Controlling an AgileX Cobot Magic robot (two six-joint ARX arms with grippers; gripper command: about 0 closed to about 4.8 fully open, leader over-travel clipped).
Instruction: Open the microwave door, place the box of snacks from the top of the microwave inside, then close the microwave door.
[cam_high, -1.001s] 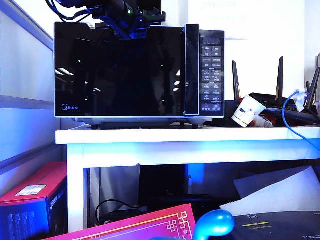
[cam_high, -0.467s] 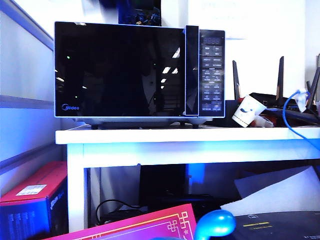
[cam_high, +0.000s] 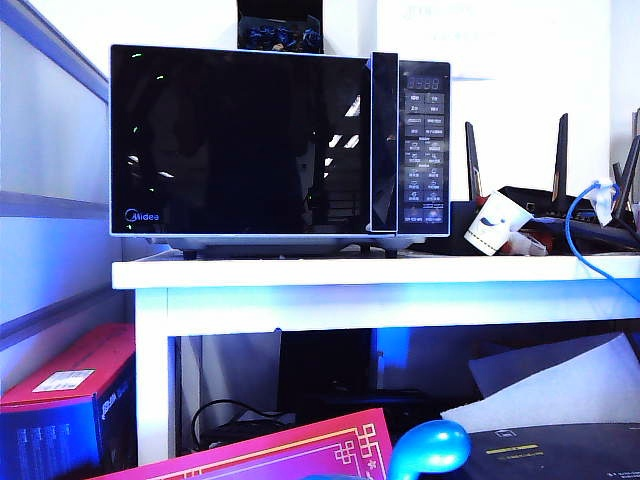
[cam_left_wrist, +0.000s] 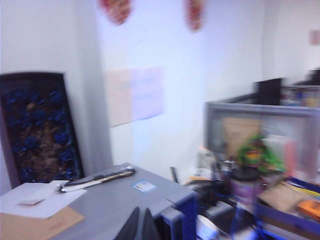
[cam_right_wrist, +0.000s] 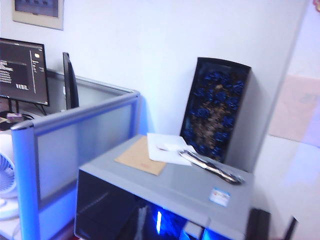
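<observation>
Since no arm shows in the exterior view, entries run by bulk.

1. Large black-fronted, silver-trimmed microwave (cam_high: 280, 145) on a white table (cam_high: 400, 270).
2. Glossy black glass microwave door (cam_high: 240, 140): flush, closed.
3. Clear plastic box of snacks: absent from the grey top (cam_right_wrist: 170, 182); likely inside already.
4. Left gripper (cam_left_wrist: 140, 227): in front of the microwave, clenched, empty.
5. Right gripper: unseen, clenched.

Judged stage: finished. Next: confirm the latch, retreat clear.

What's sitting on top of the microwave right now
On the microwave top lie a brown envelope, white papers, a dark wrapped strip, a small sticker, and a dark box of blue-wrapped items standing at the back. No clear snack box shows.
</observation>
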